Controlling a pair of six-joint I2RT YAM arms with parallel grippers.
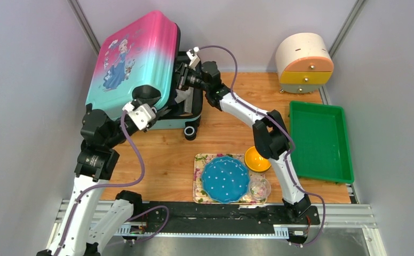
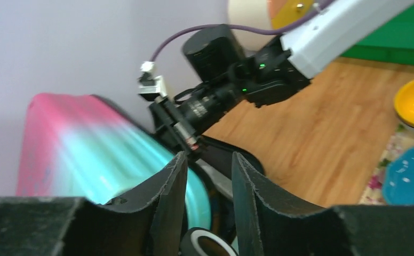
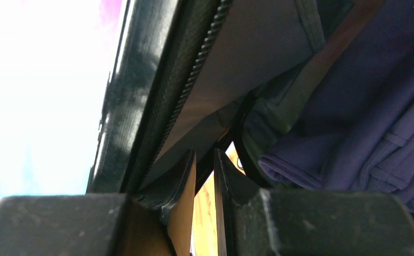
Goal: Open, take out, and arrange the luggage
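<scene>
The luggage (image 1: 135, 58), pink-to-turquoise with a cartoon girl print, stands at the back left with its lid lifted and tilted up. Its base and a black wheel (image 1: 190, 132) rest on the table. My left gripper (image 1: 143, 106) is at the lid's lower turquoise corner, jaws apart and empty; in the left wrist view (image 2: 209, 160) the shell (image 2: 87, 154) lies just beyond the fingers. My right gripper (image 1: 182, 80) reaches into the gap under the lid, jaws nearly together with nothing between them (image 3: 205, 160). The zipper trim (image 3: 189, 80), grey lining (image 3: 247, 64) and folded dark blue clothes (image 3: 365, 106) show inside.
A green tray (image 1: 319, 138) sits at the right. A round cream drawer cabinet (image 1: 303, 61) stands at the back right. A floral mat (image 1: 200, 160) at the front centre carries a blue plate (image 1: 225, 178), an orange bowl (image 1: 257, 159) and a clear bowl (image 1: 259, 186).
</scene>
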